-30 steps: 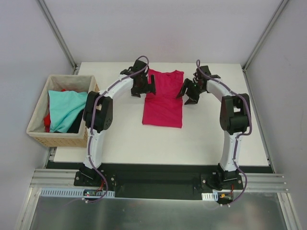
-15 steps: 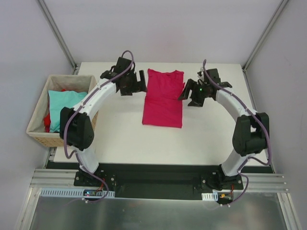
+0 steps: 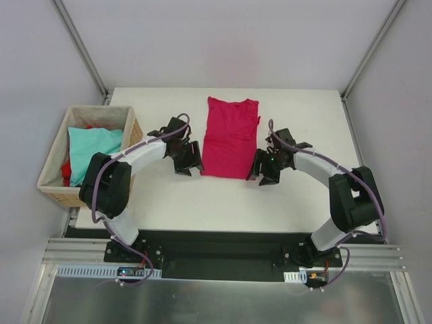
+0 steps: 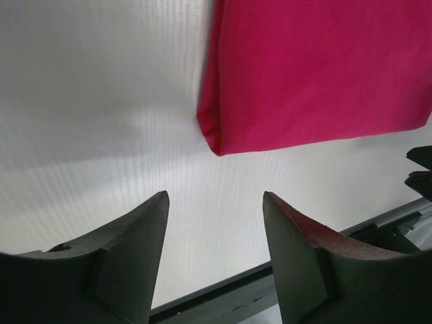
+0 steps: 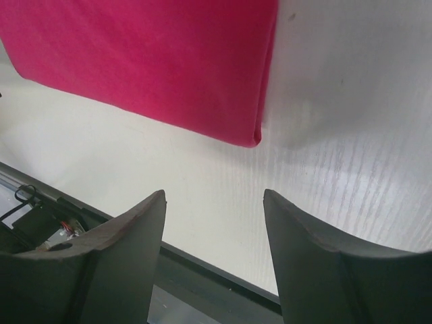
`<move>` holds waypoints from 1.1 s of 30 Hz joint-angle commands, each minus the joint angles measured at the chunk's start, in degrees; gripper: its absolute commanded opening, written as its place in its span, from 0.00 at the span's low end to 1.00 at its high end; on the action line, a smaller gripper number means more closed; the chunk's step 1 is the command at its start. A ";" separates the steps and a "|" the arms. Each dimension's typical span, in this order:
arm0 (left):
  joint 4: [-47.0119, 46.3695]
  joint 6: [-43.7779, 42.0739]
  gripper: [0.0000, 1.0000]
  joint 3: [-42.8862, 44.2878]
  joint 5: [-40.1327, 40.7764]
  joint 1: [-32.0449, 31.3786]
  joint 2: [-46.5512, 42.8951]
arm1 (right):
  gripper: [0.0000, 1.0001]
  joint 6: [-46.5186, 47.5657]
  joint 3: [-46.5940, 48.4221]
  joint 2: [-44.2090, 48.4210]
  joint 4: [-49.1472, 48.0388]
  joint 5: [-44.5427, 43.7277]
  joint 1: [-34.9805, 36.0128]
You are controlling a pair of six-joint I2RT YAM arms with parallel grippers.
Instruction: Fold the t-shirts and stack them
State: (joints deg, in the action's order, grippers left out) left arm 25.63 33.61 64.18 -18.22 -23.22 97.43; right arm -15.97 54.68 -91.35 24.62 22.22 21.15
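Note:
A crimson-magenta t-shirt (image 3: 229, 138) lies folded into a long strip on the white table (image 3: 202, 199), collar to the far side. Its near left corner (image 4: 219, 145) shows in the left wrist view, its near right corner (image 5: 253, 138) in the right wrist view. My left gripper (image 3: 191, 164) hangs open just left of that near hem, with nothing between its fingers (image 4: 142, 229). Just right of the hem, my right gripper (image 3: 260, 173) is open and empty too. A light teal t-shirt (image 3: 91, 154) and a red one (image 3: 66, 170) lie in the basket.
The woven wicker basket (image 3: 54, 192) stands off the table's left edge. The table's near edge and a dark metal rail (image 5: 202, 266) run just below both grippers. Grey walls close in the back and both sides.
Both grippers have moved from beside the shirt's middle toward me, down to its near hem corners. The left jaws have narrowed. The shirt lies as before.

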 commanded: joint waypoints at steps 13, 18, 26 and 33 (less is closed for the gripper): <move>-6.91 2.17 0.45 0.68 -0.86 -0.33 7.69 | 0.52 -1.43 2.37 -5.67 -5.02 -3.58 0.30; -6.82 1.55 0.42 0.86 0.20 -0.33 8.74 | 0.47 -1.09 3.24 -7.44 -5.29 -4.37 0.39; -6.91 0.85 0.36 1.65 0.73 -0.33 10.41 | 0.36 -0.21 4.30 -9.72 -5.29 -6.31 0.30; -6.91 0.41 0.00 1.12 2.92 -0.42 11.12 | 0.00 0.06 5.53 -11.30 -5.02 -7.89 0.21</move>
State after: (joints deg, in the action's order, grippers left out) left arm 18.20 35.18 65.21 -19.00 -23.29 106.85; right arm -16.49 58.41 -101.34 20.64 17.32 21.47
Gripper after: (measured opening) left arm 0.059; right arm 0.077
